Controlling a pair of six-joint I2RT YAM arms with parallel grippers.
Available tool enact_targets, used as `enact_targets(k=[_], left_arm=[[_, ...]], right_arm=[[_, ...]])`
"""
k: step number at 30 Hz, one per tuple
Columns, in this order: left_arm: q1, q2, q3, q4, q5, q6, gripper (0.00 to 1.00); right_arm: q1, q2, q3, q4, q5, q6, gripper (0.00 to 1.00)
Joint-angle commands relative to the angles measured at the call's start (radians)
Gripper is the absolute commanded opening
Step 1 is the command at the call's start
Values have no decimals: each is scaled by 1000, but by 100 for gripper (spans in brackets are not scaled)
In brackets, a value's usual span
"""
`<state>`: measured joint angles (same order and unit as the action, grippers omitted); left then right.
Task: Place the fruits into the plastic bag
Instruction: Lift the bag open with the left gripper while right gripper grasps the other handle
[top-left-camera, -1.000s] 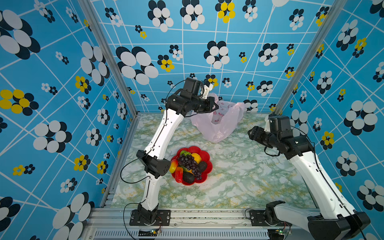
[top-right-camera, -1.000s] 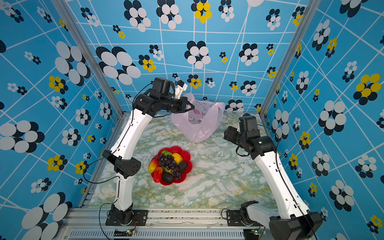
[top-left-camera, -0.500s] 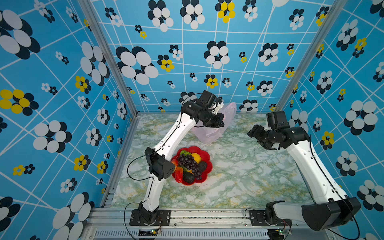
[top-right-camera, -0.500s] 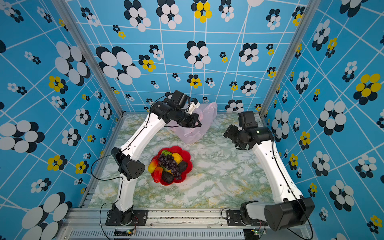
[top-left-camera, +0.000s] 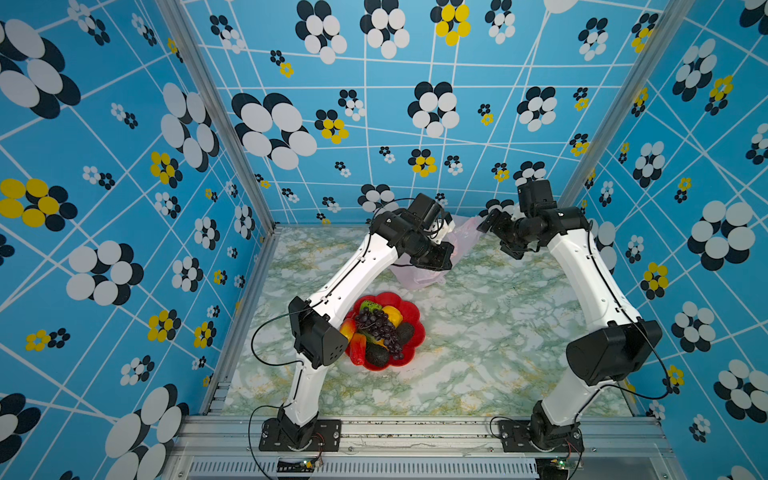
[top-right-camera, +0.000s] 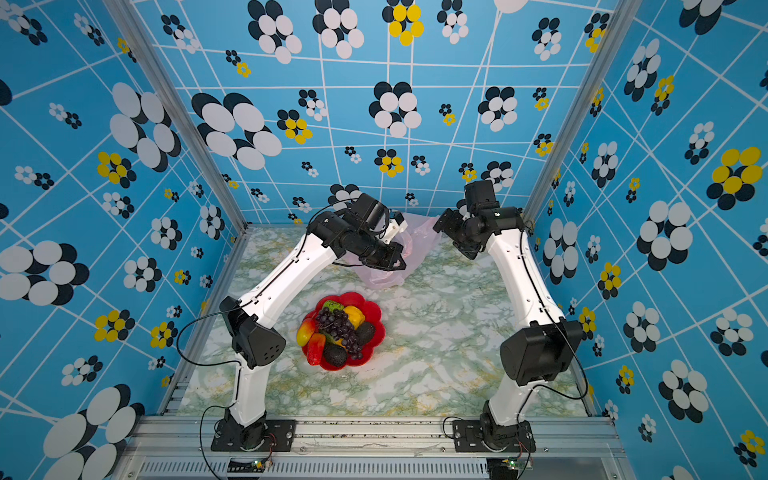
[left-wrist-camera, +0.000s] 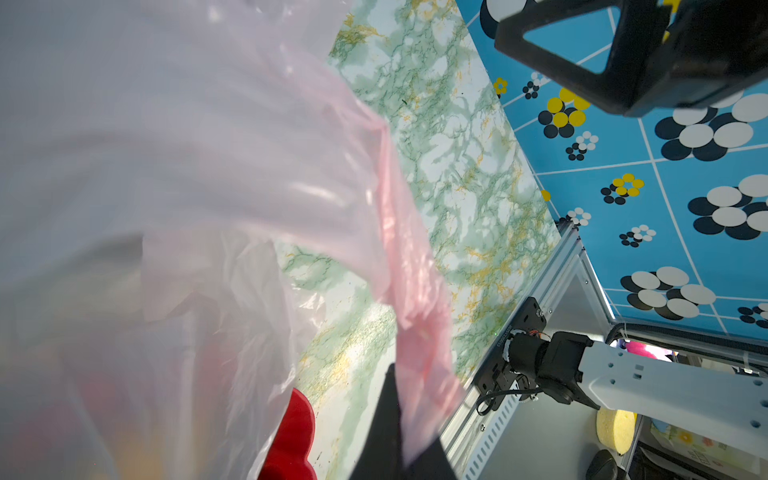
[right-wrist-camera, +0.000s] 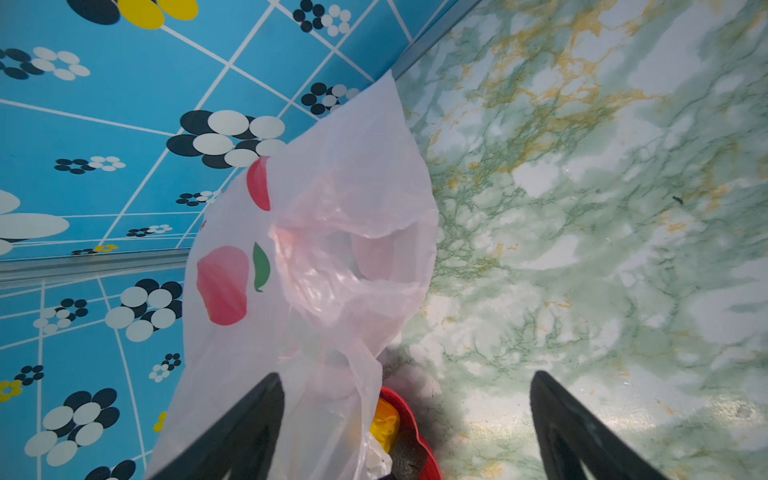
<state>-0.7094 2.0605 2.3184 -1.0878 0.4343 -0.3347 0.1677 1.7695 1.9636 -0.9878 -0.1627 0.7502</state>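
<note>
Plastic bag (right-wrist-camera: 324, 249) hangs from left claw (left-wrist-camera: 391, 419); right claw (right-wrist-camera: 406, 376) spread wide.

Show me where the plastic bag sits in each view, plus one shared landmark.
In a top view: the plastic bag at the table's far middle, partly behind the left arm.
In a top view: the bag, same spot, behind that arm.
Left wrist: close up, filling most of the picture.
Right wrist: mid-picture, against the blue wall.
Shared landmark: the red dish, beside the bag.
</note>
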Motion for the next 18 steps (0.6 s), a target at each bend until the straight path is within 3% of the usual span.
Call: enact_targets(k=[1, 4, 9, 13, 18], left_arm=[[-16, -47, -30, -8, -19, 26, 0], [-20, -58, -61, 7, -22, 18, 0], [-20, -76, -94, 38, -27, -5, 0], [-19, -73, -94, 46, -31, -10, 0], [-17, -73, -102, 46, -28, -5, 0]], right_arm=[[-4, 64, 82, -27, -44, 38, 97], [-4, 128, 167, -52, -54, 67, 99], [-4, 245, 370, -305, 35, 25, 99], [-7, 215, 305, -333, 78, -7, 97], [-11, 168, 129, -259, 49, -16, 92]])
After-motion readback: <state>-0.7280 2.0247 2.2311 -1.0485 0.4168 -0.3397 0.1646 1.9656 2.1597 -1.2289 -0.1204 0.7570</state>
